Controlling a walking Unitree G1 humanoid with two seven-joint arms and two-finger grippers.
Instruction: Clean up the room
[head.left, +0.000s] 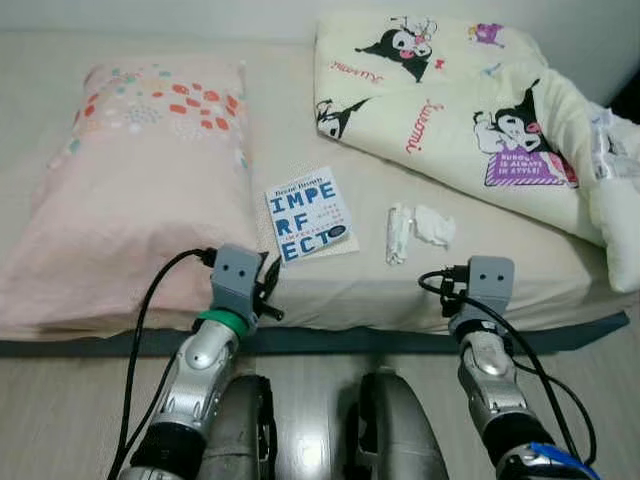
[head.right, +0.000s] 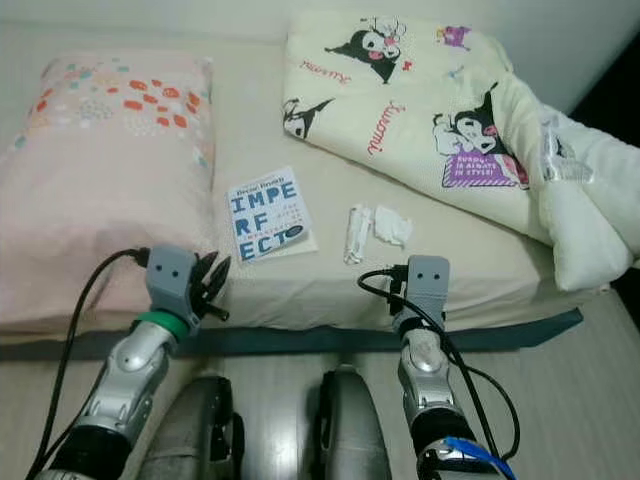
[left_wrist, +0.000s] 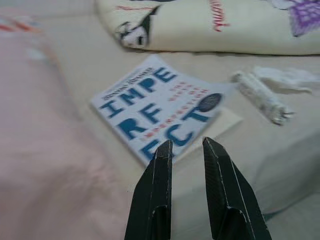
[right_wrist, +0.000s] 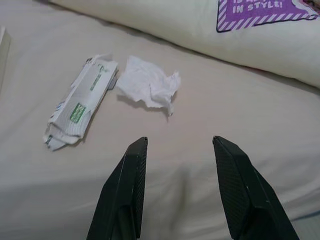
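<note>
Here we are at the edge of the bed with the beige sheet, and the clutter lies in plain sight: a white paperback book with blue block lettering sits flat beside the pink pillow with orange and teal spots, and just to its right lie a rolled white paper wrapper with green print and a crumpled white tissue, nearly touching each other. The cream cartoon-print quilt is heaped across the far right of the bed. The left gripper hovers low over the book's near corner, jaws only narrowly parted and holding nothing; the right gripper hangs short of the scraps, jaws spread wide and empty. My read is that the rubbish comes first on the right side. To do it well, that arm should reach forward until one scrap sits squarely between the fingers, come down lightly so the sheet is not pinched along with it, and close on the wrapper's middle. The tissue is soft and may slip, so a full close matters. The book wants an edge grasp, since it lies flat
</note>
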